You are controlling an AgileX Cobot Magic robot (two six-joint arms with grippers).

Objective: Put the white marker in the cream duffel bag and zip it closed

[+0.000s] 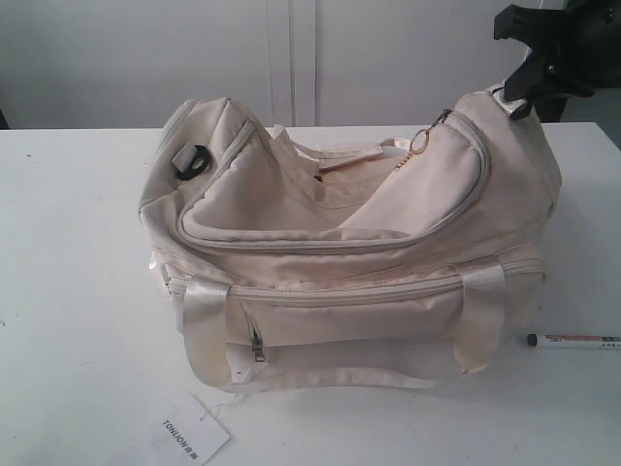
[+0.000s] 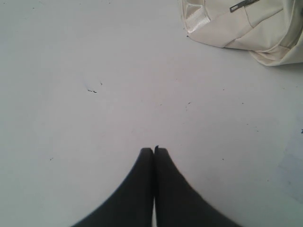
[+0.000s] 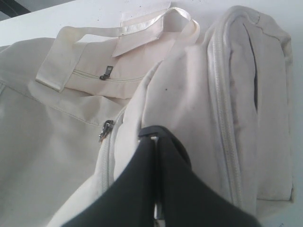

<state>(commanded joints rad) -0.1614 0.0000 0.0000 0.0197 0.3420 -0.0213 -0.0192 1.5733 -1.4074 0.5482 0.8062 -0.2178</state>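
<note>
Right gripper [image 3: 156, 138]: jaws closed on the black ring [image 3: 176, 142] at the end of the bag [image 1: 388, 223]. Left gripper [image 2: 154, 150]: jaws closed, empty, above the table [image 1: 68, 291] near the bag. Marker [image 1: 574, 341]: flat on the table beside the bag's front, apart from both grippers

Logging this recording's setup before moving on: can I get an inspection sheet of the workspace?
Surface: white table, a few dark specks.
Job's things: bag mid-table, top flap sagging, seemingly unzipped; marker on the table, to the bag's right in the exterior view, outside it.
Clutter: nothing seen; hang tag by the bag's front.
Grippers: left gripper shut, holding nothing, over bare table; right gripper shut at the bag's raised end, apparently pinching it.
Cables: nothing seen.
Surroundings: white panelled wall behind.
</note>
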